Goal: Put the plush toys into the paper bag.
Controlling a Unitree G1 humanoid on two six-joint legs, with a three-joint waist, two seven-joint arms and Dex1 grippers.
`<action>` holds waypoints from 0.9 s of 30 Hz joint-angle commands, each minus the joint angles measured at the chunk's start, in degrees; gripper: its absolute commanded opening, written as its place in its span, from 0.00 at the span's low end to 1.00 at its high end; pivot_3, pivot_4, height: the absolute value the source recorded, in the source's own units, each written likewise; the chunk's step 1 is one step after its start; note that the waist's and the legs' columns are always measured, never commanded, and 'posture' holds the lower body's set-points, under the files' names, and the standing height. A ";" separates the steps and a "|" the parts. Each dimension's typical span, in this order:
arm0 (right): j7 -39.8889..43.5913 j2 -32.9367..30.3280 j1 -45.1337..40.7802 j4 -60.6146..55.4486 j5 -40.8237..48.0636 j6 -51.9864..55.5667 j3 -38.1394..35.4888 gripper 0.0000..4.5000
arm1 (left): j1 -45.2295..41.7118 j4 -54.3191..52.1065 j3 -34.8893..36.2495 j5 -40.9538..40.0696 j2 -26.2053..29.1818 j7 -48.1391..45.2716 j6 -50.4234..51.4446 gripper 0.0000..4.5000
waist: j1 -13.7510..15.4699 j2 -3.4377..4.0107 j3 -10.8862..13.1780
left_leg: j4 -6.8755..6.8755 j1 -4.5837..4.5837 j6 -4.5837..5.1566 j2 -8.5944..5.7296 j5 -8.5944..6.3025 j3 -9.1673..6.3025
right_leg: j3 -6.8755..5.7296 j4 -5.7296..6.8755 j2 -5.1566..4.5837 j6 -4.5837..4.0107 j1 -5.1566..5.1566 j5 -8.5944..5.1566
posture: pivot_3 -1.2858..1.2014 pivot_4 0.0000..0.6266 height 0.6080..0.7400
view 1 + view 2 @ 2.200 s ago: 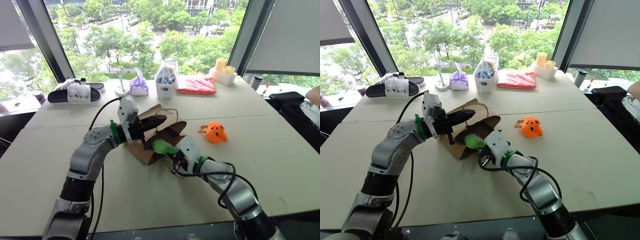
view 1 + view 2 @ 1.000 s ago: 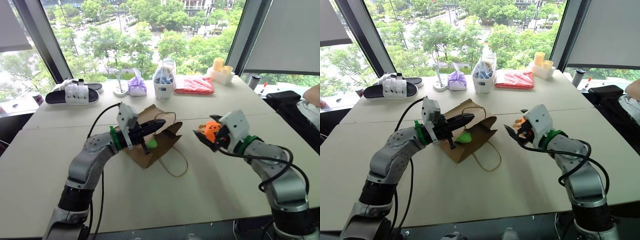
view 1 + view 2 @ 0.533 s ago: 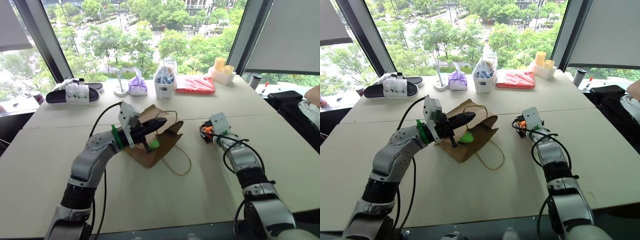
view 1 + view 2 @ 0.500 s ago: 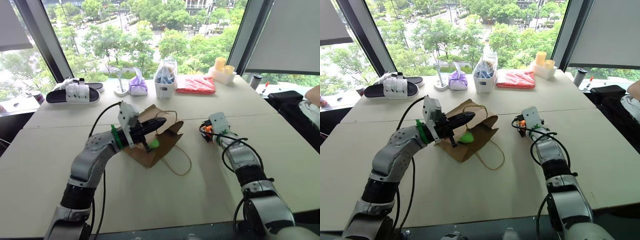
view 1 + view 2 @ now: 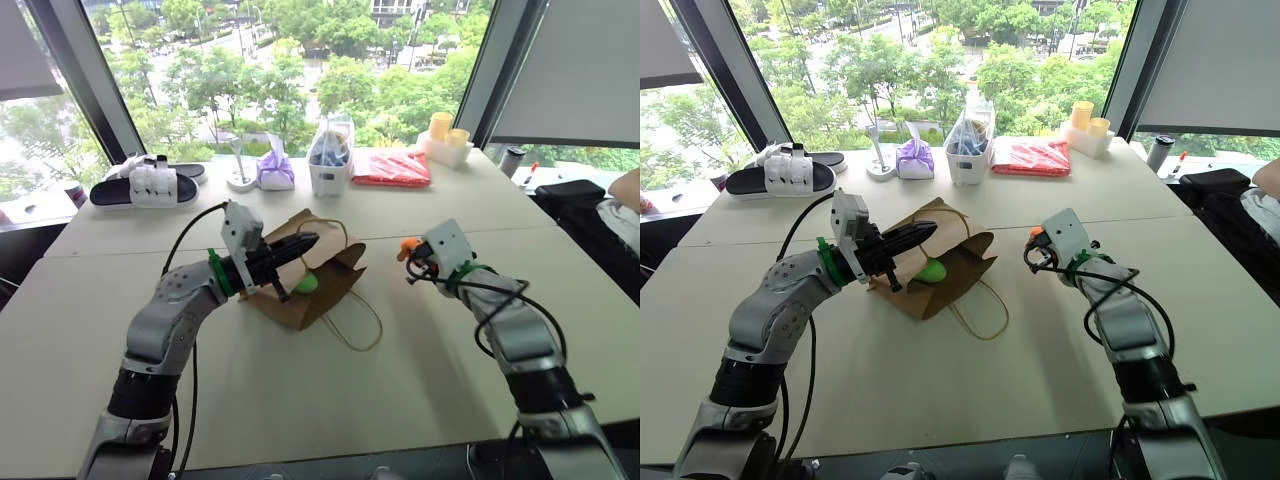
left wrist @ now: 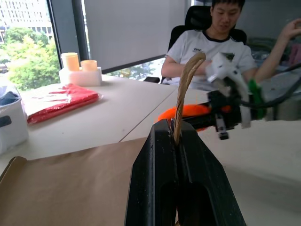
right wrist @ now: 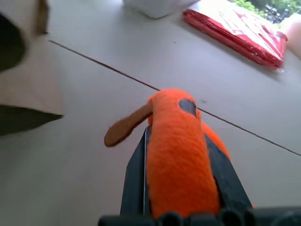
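the left gripper (image 6: 178, 141) has its fingers clamped on a cord handle (image 6: 185, 89) of the paper bag (image 5: 312, 272), which i judge props the mouth open; the bag lies on the table (image 5: 300, 400) with the green plush toy (image 5: 306, 285) already at its opening; the right gripper (image 7: 181, 155) squeezes the orange plush toy (image 7: 178, 141) between its fingers, just off the table, well apart from the bag; left forearm reaches across towards the right, right wrist roughly level.

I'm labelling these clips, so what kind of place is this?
Probably an upper-floor office or lab: pale tables pushed together, big windows over treetops and a street, and a person seated in an office chair.
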 commanded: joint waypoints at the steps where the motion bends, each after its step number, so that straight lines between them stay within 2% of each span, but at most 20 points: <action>1: 0.49 1.26 2.69 -15.09 3.42 9.61 0.45 0.01 | -2.42 -0.08 1.90 -1.49 0.88 -0.50 0.40 0.00 | -0.09 -0.01 0.00 | 0.02 0.01 0.00 0.01 0.00 0.00 | 0.00 -0.02 0.02 0.00 0.02 0.00 | 0.52 0.24 1.00; 5: -2.88 9.98 3.74 -19.74 6.34 14.30 3.85 0.01 | -3.58 1.06 2.32 -2.02 1.16 -0.54 0.66 0.00 | -0.14 0.00 -0.01 | 0.04 0.18 0.30 0.05 -0.17 0.01 | 0.00 0.02 0.05 -0.05 0.17 0.03 | 0.52 0.24 1.00; 7: -4.55 12.98 2.96 -17.15 5.22 12.93 6.55 0.01 | -4.06 1.78 2.15 -1.92 1.19 -0.62 0.37 0.00 | -0.08 0.00 -0.01 | 0.04 0.22 0.29 0.06 -0.16 0.00 | -0.01 0.06 0.05 -0.05 0.18 0.03 | 0.52 0.24 1.00; 11: -8.06 18.84 -0.41 -4.25 1.13 3.06 12.87 0.01 | -4.49 1.71 1.81 -2.02 0.89 -0.61 0.27 0.00 | -0.05 -0.01 -0.01 | 0.06 0.22 0.27 0.03 -0.15 0.02 | 0.00 0.05 0.03 -0.07 0.17 0.04 | 0.52 0.24 1.00; 14: -10.39 23.35 -4.64 7.10 0.10 -4.72 13.10 0.01 | -3.90 0.81 1.66 -2.09 0.69 -0.29 0.43 0.00 | -0.13 -0.01 -0.01 | 0.02 0.21 -0.09 0.02 0.05 0.04 | -0.02 0.04 0.04 -0.07 0.16 0.04 | 0.52 0.24 1.00; 20: -15.40 29.67 -14.97 34.61 -2.17 -24.87 10.69 0.01 | -2.24 -1.48 1.53 -2.40 -0.19 1.16 0.66 0.00 | -0.49 -0.01 -0.01 | -0.05 0.21 -0.14 0.04 0.08 0.04 | -0.01 0.07 0.05 -0.07 0.10 0.05 | 0.52 0.24 1.00; 23: -15.30 31.70 -17.29 43.43 -1.80 -31.96 9.62 0.29 | -1.26 -2.72 1.52 -2.50 -0.44 1.66 0.93 0.00 | -0.53 -0.01 -0.01 | -0.06 0.21 -0.14 0.04 0.08 0.02 | -0.01 0.19 0.05 -0.07 0.05 0.05 | 0.52 0.24 1.00; 27: -13.06 32.24 -17.08 47.70 -2.10 -36.45 9.81 0.75 | -0.12 -3.41 1.67 -1.30 -0.03 2.48 -0.29 0.00 | -0.85 -0.01 -0.01 | -0.08 0.20 -0.13 0.04 0.07 0.00 | 0.01 0.22 0.04 -0.07 0.00 0.05 | 0.52 0.24 1.00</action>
